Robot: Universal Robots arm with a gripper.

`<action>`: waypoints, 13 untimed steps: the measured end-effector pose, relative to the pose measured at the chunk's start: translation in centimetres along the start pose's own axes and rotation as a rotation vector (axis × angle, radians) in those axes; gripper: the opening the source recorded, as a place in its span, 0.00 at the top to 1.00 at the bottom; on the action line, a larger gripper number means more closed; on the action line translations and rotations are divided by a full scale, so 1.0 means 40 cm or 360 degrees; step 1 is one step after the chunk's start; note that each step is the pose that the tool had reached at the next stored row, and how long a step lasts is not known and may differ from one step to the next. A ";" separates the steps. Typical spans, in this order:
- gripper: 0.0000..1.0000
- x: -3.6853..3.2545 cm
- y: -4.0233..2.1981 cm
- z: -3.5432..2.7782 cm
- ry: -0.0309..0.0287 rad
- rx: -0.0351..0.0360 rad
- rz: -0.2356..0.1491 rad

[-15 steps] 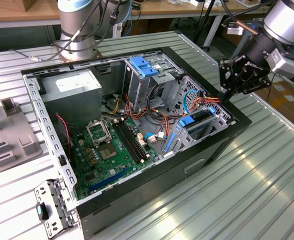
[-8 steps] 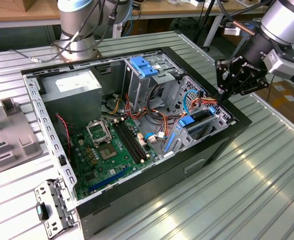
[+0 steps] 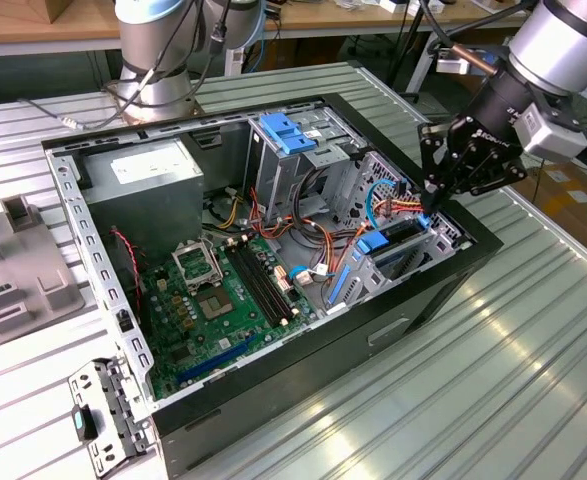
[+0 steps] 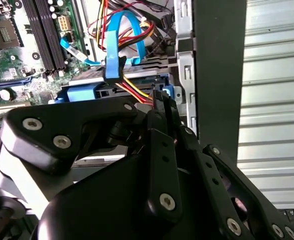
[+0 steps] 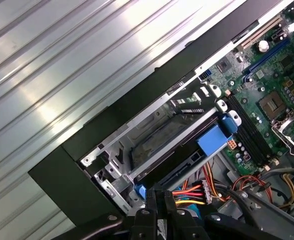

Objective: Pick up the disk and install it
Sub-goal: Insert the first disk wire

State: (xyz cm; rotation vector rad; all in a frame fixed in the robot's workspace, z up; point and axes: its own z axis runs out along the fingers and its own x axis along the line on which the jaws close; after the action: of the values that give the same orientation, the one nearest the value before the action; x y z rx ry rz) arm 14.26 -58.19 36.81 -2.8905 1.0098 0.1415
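In the exterior view, my gripper (image 3: pixel 431 208) is low over the corner of the open case (image 3: pixel 413 300) on that view's right. It is just above the drive cage (image 3: pixel 398 250). The disk (image 3: pixel 401 232) sits in this cage, its blue carrier edge showing, with a bundle of cables (image 3: pixel 398 205) running to it. The motherboard (image 3: pixel 213 310) lies well apart, toward the view's left, and the case stands on a ribbed metal table (image 3: pixel 493 380).

In the second wrist view, my fingers (image 4: pixel 162 107) are nearly together, and their tips are at the red and yellow wires beside the blue carrier (image 4: pixel 86 94). I cannot tell if they pinch anything.

In the first wrist view, the closed fingertips (image 5: pixel 159 196) are next to the connector with coloured wires (image 5: pixel 189 192). The disk (image 5: pixel 179 157) lies in the cage, with a blue tab (image 5: pixel 216 139) at its end.
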 end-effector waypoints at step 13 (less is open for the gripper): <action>0.83 -0.022 0.021 0.031 0.00001 0.0000 0.0001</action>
State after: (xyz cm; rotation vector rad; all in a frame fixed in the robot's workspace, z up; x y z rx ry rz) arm 12.97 -58.20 35.65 -2.8900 1.0110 0.1414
